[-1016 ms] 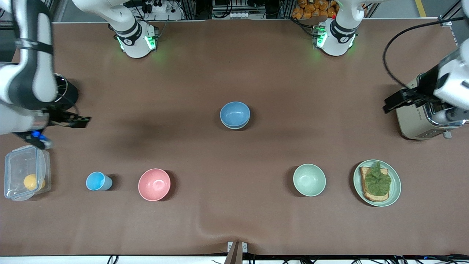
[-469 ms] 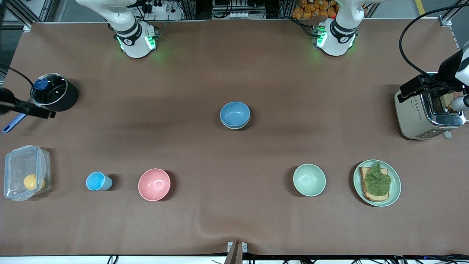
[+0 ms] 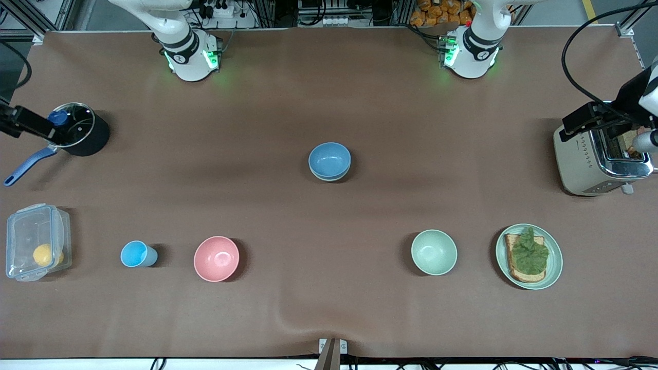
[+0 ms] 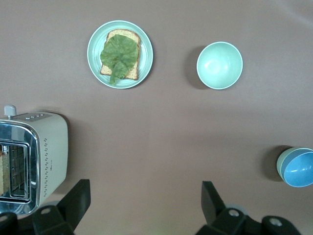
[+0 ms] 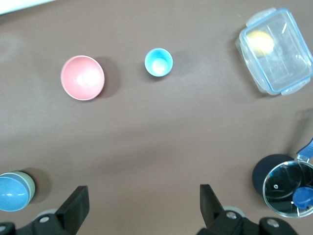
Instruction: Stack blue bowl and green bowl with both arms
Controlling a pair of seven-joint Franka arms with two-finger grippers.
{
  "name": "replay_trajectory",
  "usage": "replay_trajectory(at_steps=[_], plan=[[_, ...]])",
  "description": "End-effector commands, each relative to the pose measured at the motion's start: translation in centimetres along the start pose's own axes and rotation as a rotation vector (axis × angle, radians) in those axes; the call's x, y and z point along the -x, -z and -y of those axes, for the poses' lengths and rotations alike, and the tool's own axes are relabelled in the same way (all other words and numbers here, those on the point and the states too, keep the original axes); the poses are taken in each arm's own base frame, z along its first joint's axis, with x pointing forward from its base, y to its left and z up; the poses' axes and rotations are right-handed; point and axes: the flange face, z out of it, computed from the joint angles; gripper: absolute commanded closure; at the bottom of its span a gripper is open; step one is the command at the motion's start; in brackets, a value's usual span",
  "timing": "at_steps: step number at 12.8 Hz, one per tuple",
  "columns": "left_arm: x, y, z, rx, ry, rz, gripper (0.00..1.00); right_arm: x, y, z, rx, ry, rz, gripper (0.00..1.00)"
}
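Wide table covered in matte brown cloth (image 3: 329, 103) with a raised wrinkle at its camera-side edge, aluminium frame rails, black cables and a white power strip (image 3: 218, 8) along its upper edge, even overhead light

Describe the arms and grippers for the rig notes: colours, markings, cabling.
Both arms are glossy white with black joint bands; each base has green status lights, the right arm's and the left arm's. A black cable loops to the left arm's wrist. The left gripper and right gripper have black, wedge-shaped fingers on dark grey mounts with round screw bosses.
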Motion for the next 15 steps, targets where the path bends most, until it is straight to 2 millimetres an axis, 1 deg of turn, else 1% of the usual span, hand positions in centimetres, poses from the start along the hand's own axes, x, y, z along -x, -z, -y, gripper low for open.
replay_trajectory(at_steps=[1, 3, 4, 5, 6, 8, 9, 10, 15], plan=[[1.6, 1.1, 0.5, -0.027, -0.02, -0.001, 0.0, 1.1, 0.4, 0.7, -0.016, 0.026, -0.016, 0.0], [3.3, 0.6, 0.6, -0.032, -0.029, 0.019, 0.0, 1.5, 0.6, 1.2, -0.015, 0.035, -0.031, 0.0], [3.2, 0.6, 0.5, -0.032, -0.033, 0.019, 0.0, 1.5, 0.5, 1.7, -0.008, 0.038, -0.037, 0.0], [3.2, 0.5, 0.3, -0.035, -0.037, 0.02, 0.0, 1.5, 0.5, 1.7, -0.004, 0.036, -0.039, 0.0], [3.1, 0.4, 0.2, -0.034, -0.049, 0.02, 0.0, 1.6, 0.4, 2.2, -0.004, 0.044, -0.035, 0.0], [3.3, 0.4, -0.7, -0.038, -0.079, 0.02, 0.0, 1.5, 0.4, 2.8, -0.002, 0.056, -0.042, 0.0], [3.3, 0.2, -0.8, -0.038, -0.082, 0.025, 0.0, 1.4, 0.3, 2.7, -0.004, 0.054, -0.047, 0.0], [3.3, -0.1, -0.8, -0.041, -0.085, 0.03, 0.0, 1.5, 0.3, 3.2, -0.005, 0.063, -0.049, 0.0], [3.6, -0.6, -1.4, -0.041, -0.084, 0.017, 0.0, 1.4, 0.4, 2.5, -0.008, 0.053, -0.053, 0.0]])
